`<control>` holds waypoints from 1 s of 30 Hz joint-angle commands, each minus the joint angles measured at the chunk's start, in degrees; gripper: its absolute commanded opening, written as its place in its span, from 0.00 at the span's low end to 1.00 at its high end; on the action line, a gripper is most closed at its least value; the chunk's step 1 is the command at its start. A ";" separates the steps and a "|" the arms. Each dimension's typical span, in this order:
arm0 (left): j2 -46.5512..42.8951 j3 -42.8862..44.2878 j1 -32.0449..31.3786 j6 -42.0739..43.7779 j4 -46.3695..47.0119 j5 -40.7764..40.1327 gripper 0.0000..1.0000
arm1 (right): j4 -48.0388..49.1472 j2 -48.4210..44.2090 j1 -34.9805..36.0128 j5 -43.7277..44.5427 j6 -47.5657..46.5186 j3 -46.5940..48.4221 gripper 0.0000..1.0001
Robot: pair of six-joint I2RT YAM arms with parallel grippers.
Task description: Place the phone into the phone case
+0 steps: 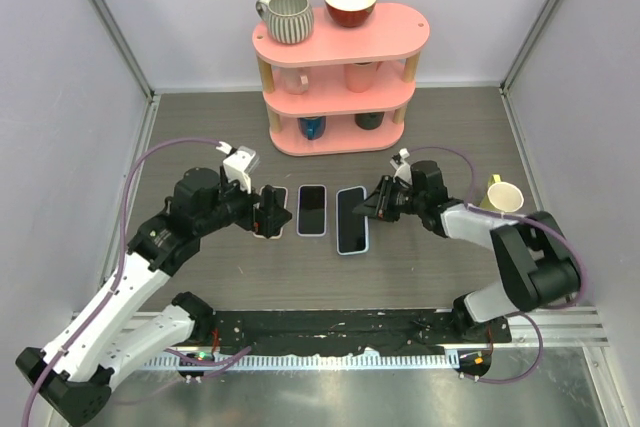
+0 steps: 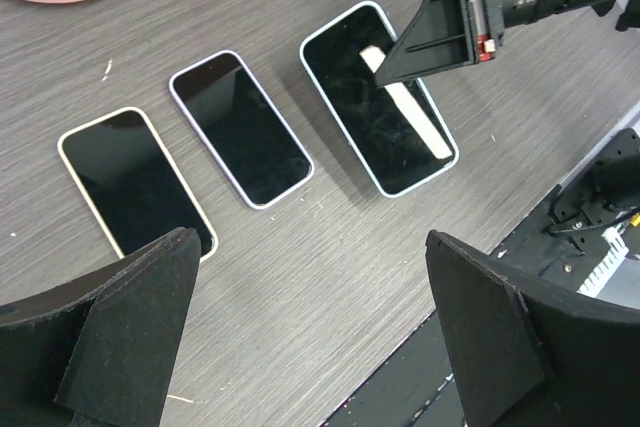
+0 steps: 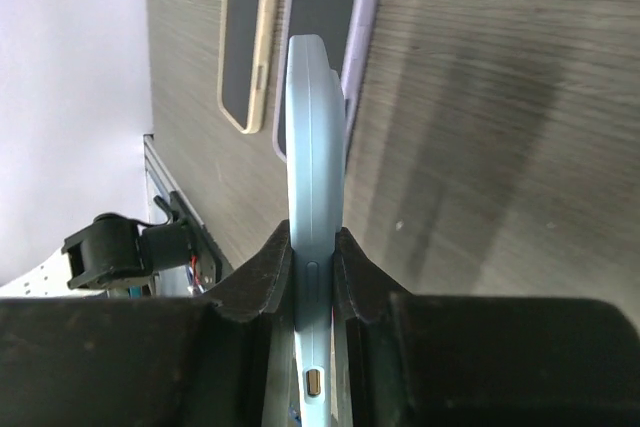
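Right tool (image 3: 312, 249) pinches the blue phone (image 1: 351, 223) by its edge, I think to set it down; my left tool (image 1: 272, 213) hangs open.

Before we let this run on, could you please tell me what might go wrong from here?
The right gripper pinches the light blue cased phone only by one thin edge, so it may pivot or slip. The lavender cased phone lies close beside it and could get nudged. The open left gripper hovers over the cream cased phone, near the right gripper: a possible collision.
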 commanded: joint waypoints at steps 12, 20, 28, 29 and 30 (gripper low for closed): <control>-2.12 -0.33 -0.01 2.19 -0.15 -2.80 1.00 | 12.03 18.01 -0.41 -0.68 0.66 9.65 0.03; -2.03 -0.25 -0.01 2.10 -0.50 -3.41 1.00 | 9.40 23.98 -2.87 0.56 -1.54 11.67 0.04; -1.41 -0.25 -0.01 2.01 -0.59 -3.50 1.00 | -1.15 22.24 -4.54 4.77 -7.08 14.31 0.38; -1.41 -0.33 -0.01 2.01 -0.59 -3.59 1.00 | -3.33 21.45 -4.63 6.35 -7.43 14.48 0.41; -1.41 -0.33 -0.10 2.01 -0.59 -3.59 1.00 | -4.40 19.35 -4.63 7.23 -7.78 14.57 0.43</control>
